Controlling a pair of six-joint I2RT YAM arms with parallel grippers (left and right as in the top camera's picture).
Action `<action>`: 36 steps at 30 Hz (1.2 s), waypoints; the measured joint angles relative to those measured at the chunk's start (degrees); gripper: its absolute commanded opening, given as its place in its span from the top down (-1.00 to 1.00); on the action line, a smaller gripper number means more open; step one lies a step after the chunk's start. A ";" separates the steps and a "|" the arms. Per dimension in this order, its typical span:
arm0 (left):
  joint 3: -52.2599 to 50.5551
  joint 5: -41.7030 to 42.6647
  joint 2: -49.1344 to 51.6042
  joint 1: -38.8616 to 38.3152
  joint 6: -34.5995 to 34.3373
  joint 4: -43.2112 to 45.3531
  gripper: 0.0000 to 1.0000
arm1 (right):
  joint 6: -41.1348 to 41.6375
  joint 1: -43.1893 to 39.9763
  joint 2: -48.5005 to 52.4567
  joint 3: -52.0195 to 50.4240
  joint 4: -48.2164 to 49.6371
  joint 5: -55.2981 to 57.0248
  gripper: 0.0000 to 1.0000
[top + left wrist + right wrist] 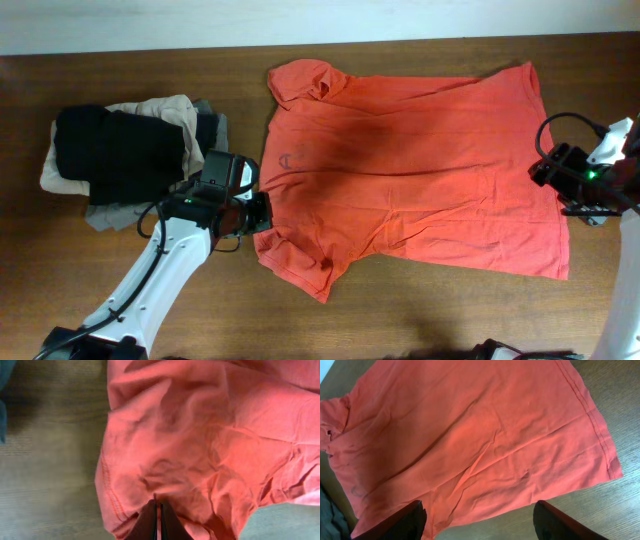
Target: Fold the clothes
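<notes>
T-shirt (pixel 420 170): spread flat, from table (pixel 400 320) centre to right edge.
Left gripper (pixel 158 510): pressed together, empty, above the near-edge sleeve (pixel 300 265).
Right gripper (pixel 480 520): spread, above the hem (pixel 550 170).
Tip: pinch the sleeve and the hem, then lift both ends evenly.

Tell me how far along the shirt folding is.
Early. Done: the T-shirt lies spread flat, no fold yet; a pile of folded garments sits beside it. In hand: the left gripper is shut but empty, above fabric near a sleeve; the right gripper hangs open by the hem. Left: every fold.
</notes>
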 measured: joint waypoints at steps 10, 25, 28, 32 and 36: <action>0.22 2.84 0.00 0.00 1.77 -16.24 0.28 | -0.04 0.00 0.17 0.00 0.00 -0.02 -0.48; 0.22 3.69 0.00 -3.52 5.03 -17.35 -0.19 | -0.04 0.00 0.17 0.00 0.00 0.00 -0.48; 0.22 3.65 0.00 -3.85 5.03 -17.35 -0.19 | 0.00 0.00 0.17 0.00 0.00 -0.02 -0.48; 0.22 3.63 0.00 -3.82 4.87 -17.35 0.30 | 0.00 0.00 0.17 0.00 0.00 0.00 -0.48; 0.22 4.31 0.00 -3.82 5.42 -16.55 0.76 | -0.02 0.00 0.17 0.00 0.04 -0.02 -0.48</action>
